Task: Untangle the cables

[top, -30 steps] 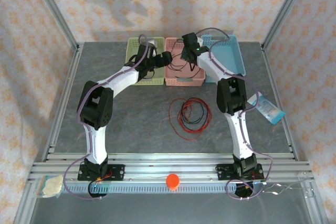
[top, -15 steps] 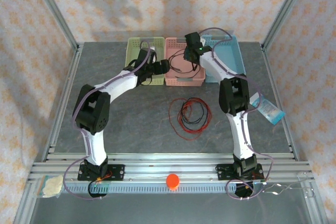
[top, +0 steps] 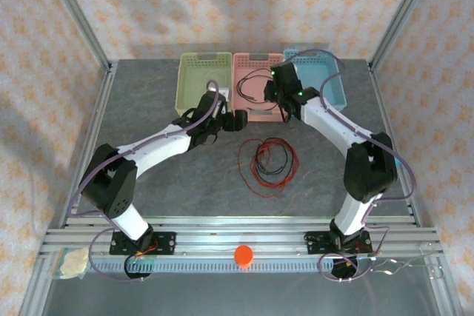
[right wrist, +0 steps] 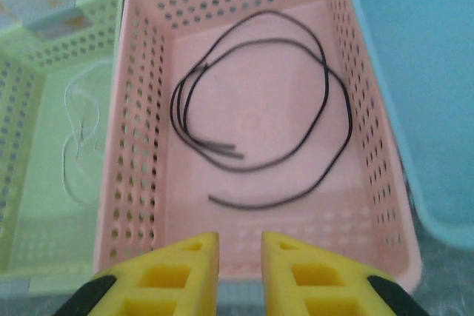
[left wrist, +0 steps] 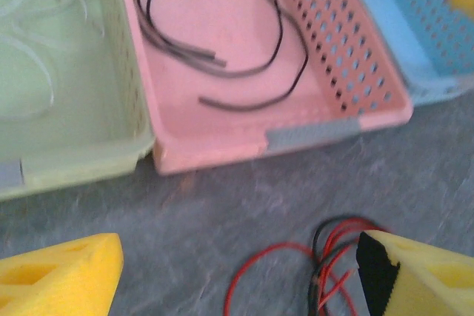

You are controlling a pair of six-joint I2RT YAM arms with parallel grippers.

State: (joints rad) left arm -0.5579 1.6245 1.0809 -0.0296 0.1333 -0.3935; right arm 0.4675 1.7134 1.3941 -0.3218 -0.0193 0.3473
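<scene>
Perhaps two binned cables [right wrist: 259,206]; left hand [left wrist: 237,264] wide, right hand [right wrist: 240,257] barely parted, both empty.

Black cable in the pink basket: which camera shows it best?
The right wrist camera: it looks straight down on the black cable, whole and sharp in the pink basket. The left wrist camera shows it too, slanted and blurry. From the top it is tiny, partly behind the right arm.

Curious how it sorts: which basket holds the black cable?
The pink basket, in the middle, holds the black cable; the green basket beside it holds a pale wire instead.
</scene>
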